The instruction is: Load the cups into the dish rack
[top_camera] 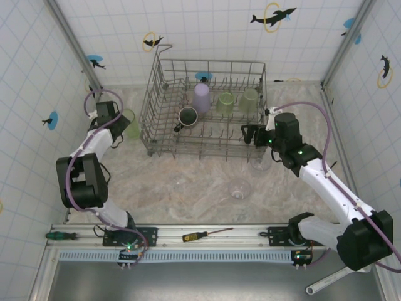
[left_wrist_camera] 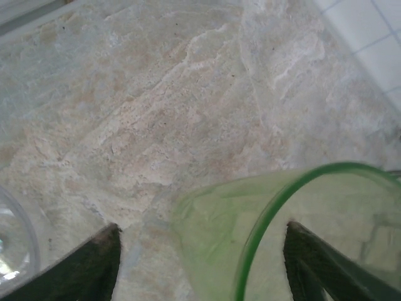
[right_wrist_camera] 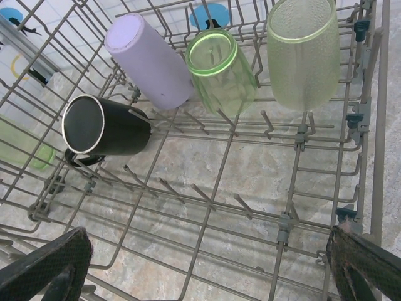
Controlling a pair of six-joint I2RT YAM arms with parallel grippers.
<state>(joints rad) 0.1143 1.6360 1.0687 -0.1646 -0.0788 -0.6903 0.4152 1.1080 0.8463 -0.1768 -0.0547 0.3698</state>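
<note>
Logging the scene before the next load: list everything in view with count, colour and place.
dish rack: one, grey wire, far middle of the table
lavender cup: one, lavender, inside the rack
black mug: one, black, inside the rack
green tumblers: two, translucent green, inside the rack, right of the lavender cup
loose green tumbler: one, translucent green, on the table left of the rack
clear glasses: at least two, clear, on the table in front of the rack
screwdrivers: two, one green-handled, one yellow-and-black, near edge of the table
left claw: one, black, open, at the loose green tumbler
right claw: one, black, open, over the rack's right side
</note>
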